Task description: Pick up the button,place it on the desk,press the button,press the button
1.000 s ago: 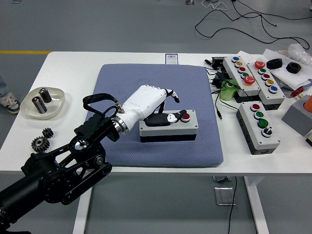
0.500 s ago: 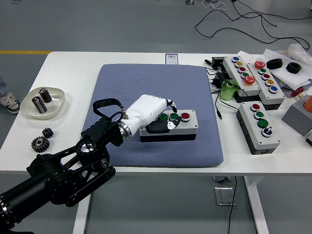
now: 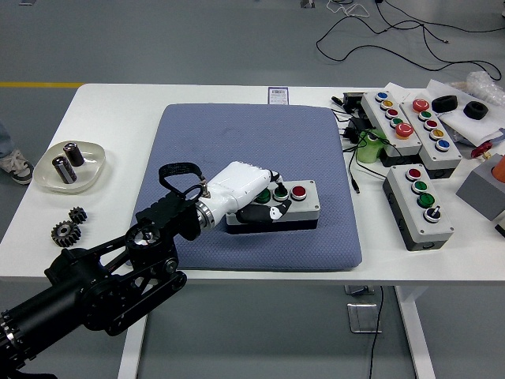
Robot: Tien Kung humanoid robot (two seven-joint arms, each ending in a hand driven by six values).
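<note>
A grey button box [image 3: 304, 207] with two green buttons [image 3: 280, 192] and a red button [image 3: 298, 191] lies on the blue mat [image 3: 237, 134] near its front edge. My left hand [image 3: 264, 204], white on a black arm, lies over the box's left end. Its fingers are curled, with the index fingertip down on the middle green button. It does not lift the box. The right arm is out of view.
A dish [image 3: 93, 175] with two metal cylinders and two gears [image 3: 67, 228] sit at the left. Three more button boxes [image 3: 418, 205] [image 3: 392, 117] [image 3: 432, 126], a green bottle [image 3: 368, 147], cables and black rings [image 3: 444, 103] crowd the right side.
My left hand has moved down, uncovering the green buttons. Its index finger has come down on the middle green button. The box has shifted slightly.
</note>
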